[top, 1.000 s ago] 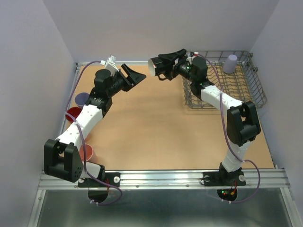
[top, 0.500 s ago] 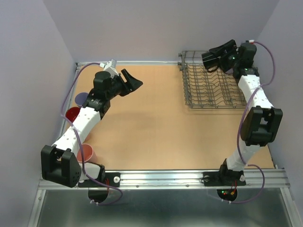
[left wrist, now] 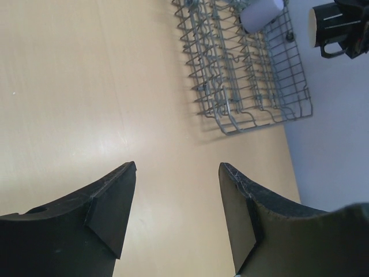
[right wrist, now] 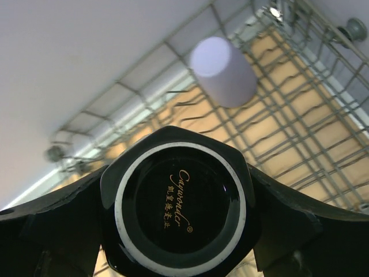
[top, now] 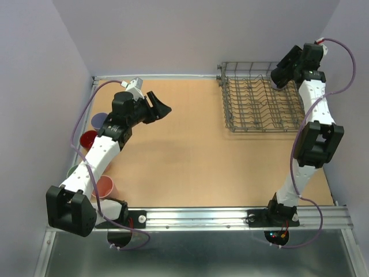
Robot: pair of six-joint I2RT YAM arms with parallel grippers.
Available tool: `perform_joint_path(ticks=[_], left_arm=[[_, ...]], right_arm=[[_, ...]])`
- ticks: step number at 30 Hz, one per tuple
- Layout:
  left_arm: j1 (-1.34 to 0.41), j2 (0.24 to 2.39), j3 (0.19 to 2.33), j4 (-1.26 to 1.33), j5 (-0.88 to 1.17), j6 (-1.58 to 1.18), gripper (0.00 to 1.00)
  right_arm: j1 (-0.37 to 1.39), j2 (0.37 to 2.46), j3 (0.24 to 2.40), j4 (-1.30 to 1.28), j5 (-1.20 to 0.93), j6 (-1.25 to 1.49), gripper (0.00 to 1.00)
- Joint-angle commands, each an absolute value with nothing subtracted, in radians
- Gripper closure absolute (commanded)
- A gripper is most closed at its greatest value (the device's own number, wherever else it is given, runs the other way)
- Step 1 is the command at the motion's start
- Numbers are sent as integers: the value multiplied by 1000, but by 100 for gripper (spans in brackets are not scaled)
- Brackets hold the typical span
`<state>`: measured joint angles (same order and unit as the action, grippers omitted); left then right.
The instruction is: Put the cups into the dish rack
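Note:
My right gripper (top: 281,74) is shut on the black cup (right wrist: 179,205), whose base faces the right wrist camera, and holds it above the far right of the dish rack (top: 256,107). A lavender cup (right wrist: 222,72) stands upside down in the rack (right wrist: 311,133) just beyond it. This cup also shows in the left wrist view (left wrist: 260,12). My left gripper (top: 158,107) is open and empty over the table's far left, its fingers (left wrist: 115,202) wide apart. A lavender cup (top: 98,120), a red cup (top: 88,138) and a pink cup (top: 105,186) stand along the left edge.
The left arm partly hides the cups at the left edge; a pale green sliver (top: 72,171) shows beside it. Walls close in the table at the left, back and right. The rack sits in the far right corner.
My right arm has swung the black cup from above the table's middle to above the rack's far right side. My left gripper has drawn back slightly, still open.

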<state>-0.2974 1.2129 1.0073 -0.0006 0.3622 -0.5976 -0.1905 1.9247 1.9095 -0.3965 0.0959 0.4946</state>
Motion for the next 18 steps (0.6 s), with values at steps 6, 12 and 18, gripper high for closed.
perform_joint_path(ticks=[6, 12, 18], left_arm=[[-298, 1123, 1034, -156, 330, -477, 25], [-298, 1111, 1026, -179, 308, -488, 25], [-298, 1103, 1028, -205, 291, -491, 25]], right_arm=[[-202, 2147, 2161, -417, 343, 382, 100], [-202, 2247, 2243, -422, 462, 347, 99], [-213, 2313, 2272, -423, 589, 348, 100]])
